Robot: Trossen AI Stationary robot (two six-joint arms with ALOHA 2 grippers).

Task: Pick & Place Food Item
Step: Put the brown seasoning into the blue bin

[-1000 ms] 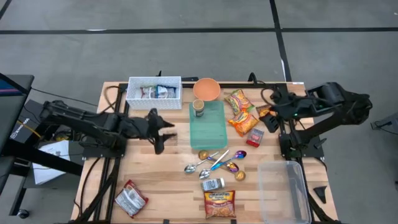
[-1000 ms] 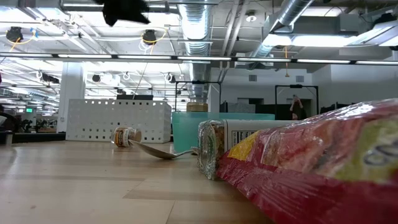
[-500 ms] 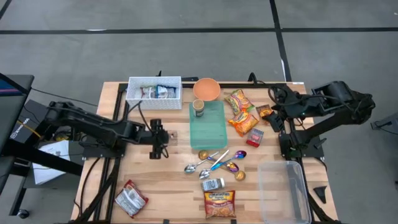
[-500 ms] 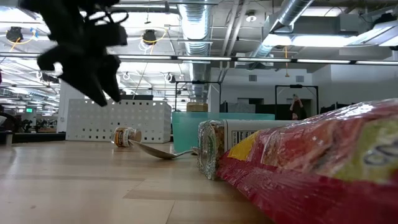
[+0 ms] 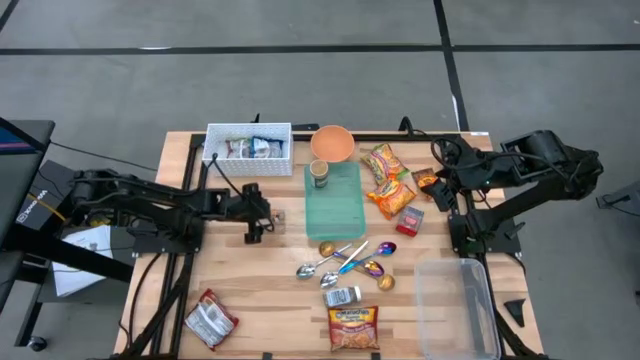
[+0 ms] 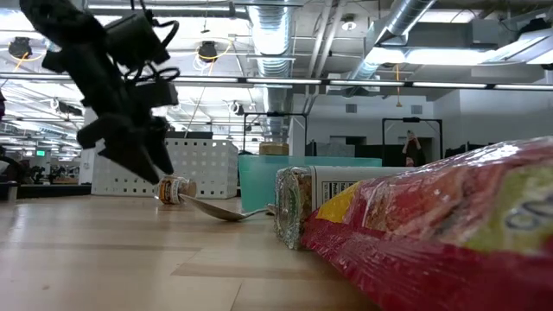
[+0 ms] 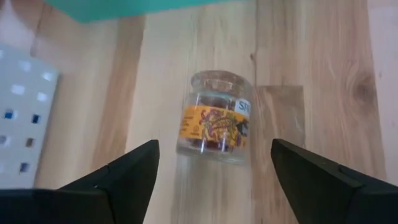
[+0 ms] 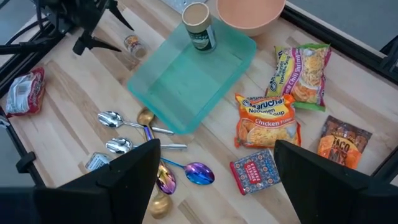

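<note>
Hovering left tool [image 7: 211, 165] wide over jar [image 7: 213, 118] | white basket [image 5: 248, 145]: packets

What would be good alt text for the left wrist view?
A small clear glass jar with an orange label lies on its side on the light wooden table, between the open fingers of the left pincer, untouched.

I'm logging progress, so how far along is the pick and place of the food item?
Done: nothing looks placed yet. In hand: the left claw is open over the small jar, which lies on the table, not gripped. The right claw waits open over the table's right side. Left: grasp, lift and place the jar.
</note>
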